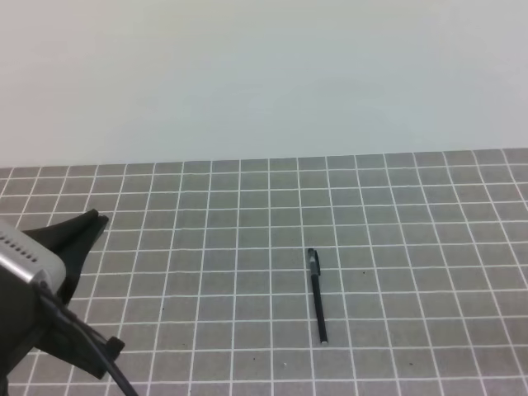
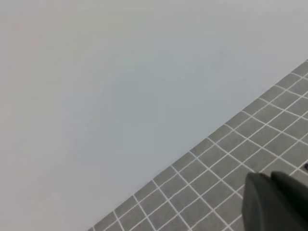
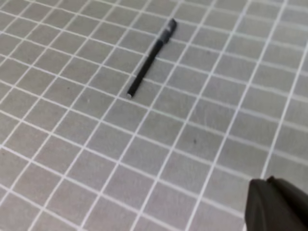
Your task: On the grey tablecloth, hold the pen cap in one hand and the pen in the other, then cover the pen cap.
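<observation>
I see the pen (image 1: 318, 295) lying flat on the grey tablecloth (image 1: 412, 247), a little right of centre, with the pen cap (image 1: 313, 261) seated on its far end. My left end effector (image 1: 89, 221) sits at the near left edge, well apart from the pen, its jaws clenched on nothing. The right end effector (image 3: 278, 204) shows only as a dark tip in its wrist view, also clenched and empty, with the pen lying far and left of it.
</observation>
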Controlling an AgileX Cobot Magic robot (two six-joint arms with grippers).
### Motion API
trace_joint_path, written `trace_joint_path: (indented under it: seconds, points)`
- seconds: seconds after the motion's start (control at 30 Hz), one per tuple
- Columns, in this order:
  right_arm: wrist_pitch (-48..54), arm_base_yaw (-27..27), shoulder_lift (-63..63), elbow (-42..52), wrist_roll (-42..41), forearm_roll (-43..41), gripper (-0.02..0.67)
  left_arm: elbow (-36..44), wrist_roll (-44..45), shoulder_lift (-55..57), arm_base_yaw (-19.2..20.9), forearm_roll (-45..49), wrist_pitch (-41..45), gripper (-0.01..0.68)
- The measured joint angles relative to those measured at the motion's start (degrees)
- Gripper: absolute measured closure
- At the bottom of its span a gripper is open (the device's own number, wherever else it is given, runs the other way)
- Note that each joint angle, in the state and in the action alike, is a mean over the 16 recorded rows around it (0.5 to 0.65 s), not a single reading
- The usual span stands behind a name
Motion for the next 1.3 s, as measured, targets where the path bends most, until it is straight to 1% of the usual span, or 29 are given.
trace_joint_path:
  seconds: [0.13, 0.23, 0.33, 0.6, 0.7, 0.8, 0.9, 1.0, 1.17, 1.3]
  points:
    - [2.58, 0.00, -0.97, 0.44, 2.60, -1.31, 0.644, 0.00, 0.00, -0.85, 3.02, 0.04, -1.81, 0.674]
    - [4.42, 0.00, -1.17, 0.52, 4.19, -2.08, 0.644, 0.01, 0.00, -2.02, 6.89, 0.08, -3.52, 0.674]
    - [5.98, 0.00, -1.19, 0.53, 4.84, -2.23, 0.644, 0.01, 0.00, -3.71, 11.94, 0.12, -5.11, 0.674]
    - [8.80, -0.19, -2.86, 0.54, 4.38, -3.45, 0.645, 0.02, -1.39, -10.96, 27.63, -0.64, -7.71, 0.674]
    - [9.45, -1.27, -5.01, 0.57, 3.26, -4.56, 0.645, 0.09, -2.99, -14.53, 32.36, -2.59, -7.79, 0.674]
    - [10.07, -3.34, -8.15, 0.82, 1.47, -5.80, 0.645, 0.41, -4.73, -18.36, 36.05, -5.52, -7.75, 0.674]
    - [10.31, -6.31, -12.19, 1.48, -0.47, -7.04, 0.645, 1.17, -6.72, -22.31, 38.67, -9.08, -7.89, 0.674]
    - [9.70, -9.96, -16.70, 2.64, -2.41, -8.11, 0.645, 2.22, -8.71, -26.00, 40.35, -12.74, -8.09, 0.674]
    - [6.92, -16.42, -23.99, 6.20, -4.95, -8.94, 0.645, 3.99, -10.20, -30.40, 41.71, -17.47, -8.58, 0.674]
    - [2.39, -19.93, -28.29, 10.43, -5.60, -8.84, 0.645, 5.32, -10.71, -32.32, 41.95, -19.01, -8.82, 0.674]
